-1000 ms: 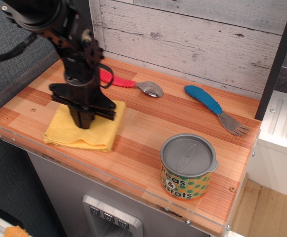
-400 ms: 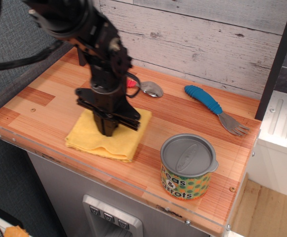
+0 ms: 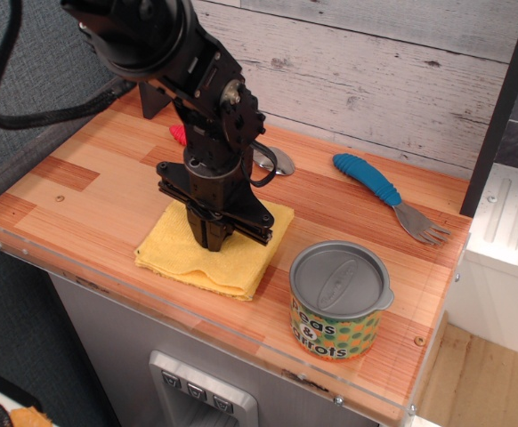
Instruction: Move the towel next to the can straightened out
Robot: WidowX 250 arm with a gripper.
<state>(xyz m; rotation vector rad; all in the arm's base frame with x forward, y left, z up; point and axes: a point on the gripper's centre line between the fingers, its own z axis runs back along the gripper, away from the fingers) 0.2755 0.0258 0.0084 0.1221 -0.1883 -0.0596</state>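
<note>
The yellow towel (image 3: 183,256) lies on the wooden counter, folded flat with layered edges and slightly rumpled at its front. Its right edge sits just left of the can (image 3: 339,301), a short tin with a grey ridged lid and a green-and-orange dotted "peas & carrots" label, near the front right. My black gripper (image 3: 214,242) points straight down onto the middle of the towel, its fingers close together and pressed into the cloth. I cannot see whether they pinch the fabric.
A spoon with a red handle (image 3: 272,160) lies behind the arm, partly hidden. A blue-handled fork (image 3: 385,193) lies at the back right. A clear plastic rim (image 3: 197,322) runs along the counter's front edge. A grey plank wall (image 3: 375,71) stands behind.
The gripper has slid to the right with the towel under it, from the counter's left side to just left of the can. The can, spoon and fork have not moved.
</note>
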